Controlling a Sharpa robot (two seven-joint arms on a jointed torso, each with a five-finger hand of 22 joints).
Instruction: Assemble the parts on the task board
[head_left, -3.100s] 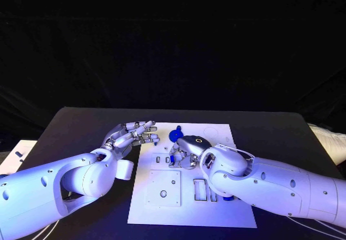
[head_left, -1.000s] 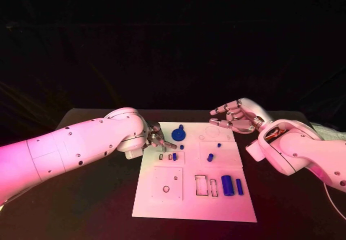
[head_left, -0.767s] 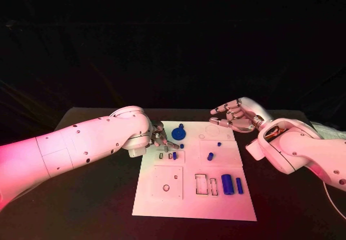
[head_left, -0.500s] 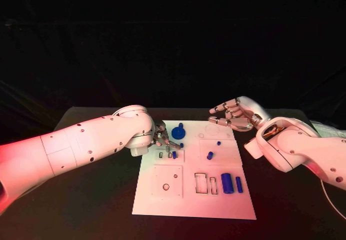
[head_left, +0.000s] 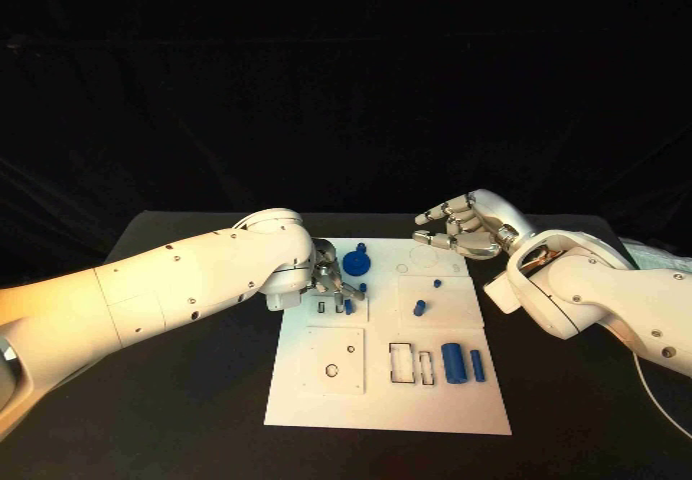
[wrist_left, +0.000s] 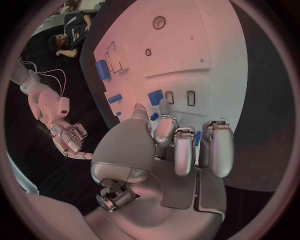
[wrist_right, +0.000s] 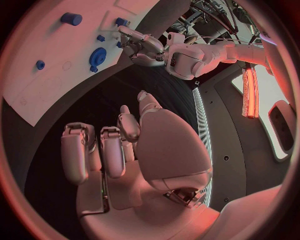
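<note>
The white task board (head_left: 382, 405) lies in the middle of the table. My left hand (head_left: 330, 287) hovers low over its far left part, fingers pointing down beside a small blue peg (head_left: 362, 288) and just above a blue piece (head_left: 348, 307) standing in a row of slots. The left wrist view shows that hand (wrist_left: 178, 147) holding nothing, with the standing piece (wrist_left: 155, 96) ahead of the fingertips. A blue disc (head_left: 356, 264) lies past the hand. My right hand (head_left: 462, 228) hangs loosely curled and empty above the board's far right corner. A thick blue cylinder (head_left: 453, 362) and a thin bar (head_left: 477, 365) lie at the right.
Two more small blue pieces (head_left: 420, 308) (head_left: 437, 283) sit on the board's right half. Empty rectangular slots (head_left: 401, 364) and a square inset with a hole (head_left: 332, 362) occupy the near half. Bare black table (head_left: 173, 400) surrounds the board.
My right hand has left the board's middle and risen to the far right. The left hand has come down over the slots and crept right toward the small peg.
</note>
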